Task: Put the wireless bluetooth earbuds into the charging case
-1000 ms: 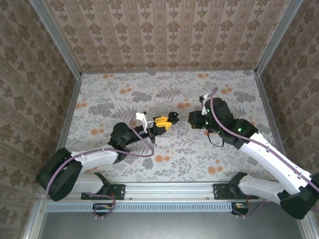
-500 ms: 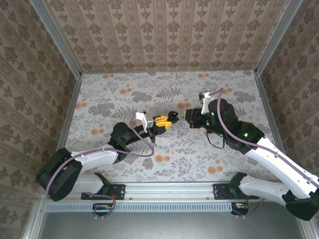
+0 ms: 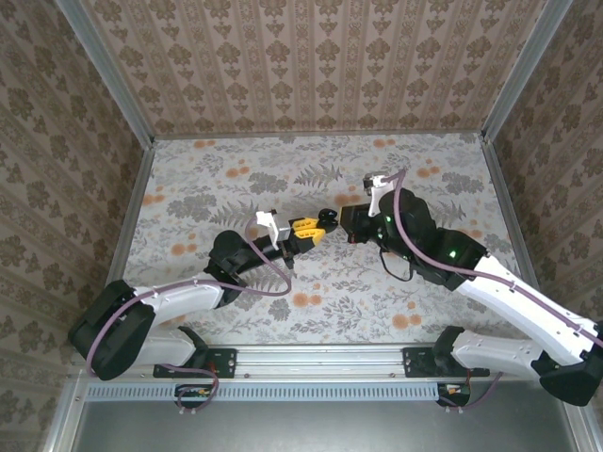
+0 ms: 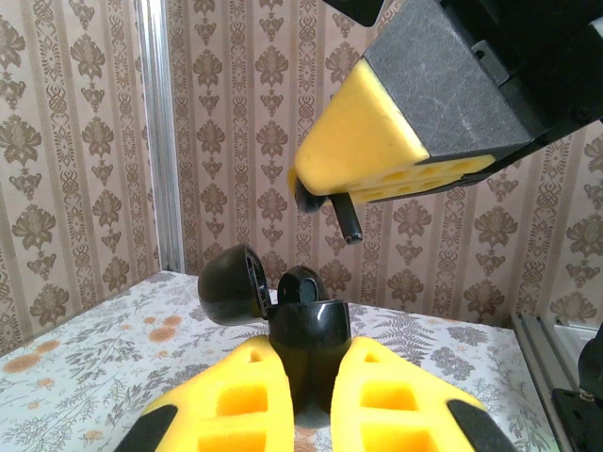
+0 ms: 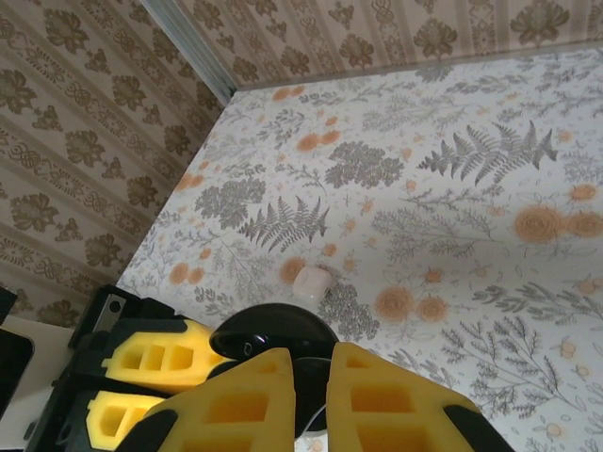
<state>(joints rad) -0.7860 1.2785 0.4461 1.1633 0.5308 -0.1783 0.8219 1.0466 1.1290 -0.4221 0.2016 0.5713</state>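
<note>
Left wrist view, frame bottom: the left gripper (image 4: 313,367) is closed around the black charging case (image 4: 311,330), its lid (image 4: 229,284) open. Above it, an earbud (image 4: 328,202) is pinched by the right gripper (image 5: 311,381), whose fingers are nearly together. Right wrist view adds a small white object (image 5: 312,281) on the table (image 5: 452,188).

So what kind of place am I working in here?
Probably a small enclosed robot test cell, not a lived-in room: wallpaper-patterned walls on three sides, aluminium corner posts, a floral-covered table, and a mounting rail at its near edge.

Overhead view, two opposed wrist close-ups
</note>
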